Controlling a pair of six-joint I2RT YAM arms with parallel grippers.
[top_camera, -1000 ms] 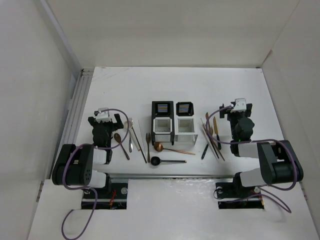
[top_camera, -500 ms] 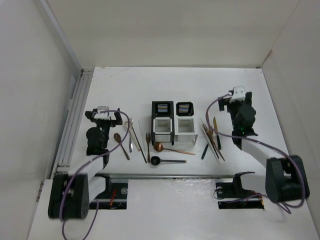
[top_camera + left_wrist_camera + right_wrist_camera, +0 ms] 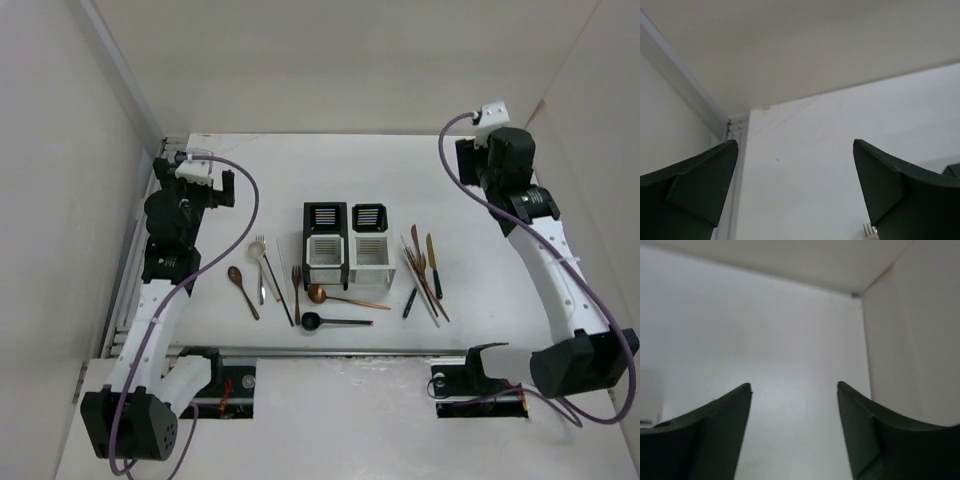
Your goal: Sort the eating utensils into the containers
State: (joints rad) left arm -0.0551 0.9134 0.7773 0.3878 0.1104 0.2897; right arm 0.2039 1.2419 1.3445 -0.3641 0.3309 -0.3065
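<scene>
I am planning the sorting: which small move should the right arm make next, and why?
Probably lower the right gripper toward the mixed copper, black and pale utensils beside the white slatted container: it is open, empty and raised away from them.

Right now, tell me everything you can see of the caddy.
The caddy is a block of four square open-topped compartments, two black at the far side and two white nearer the arms. It stands upright on the table between two groups of utensils. No utensil shows inside. A copper spoon lies at its near edge; contact is unclear.
</scene>
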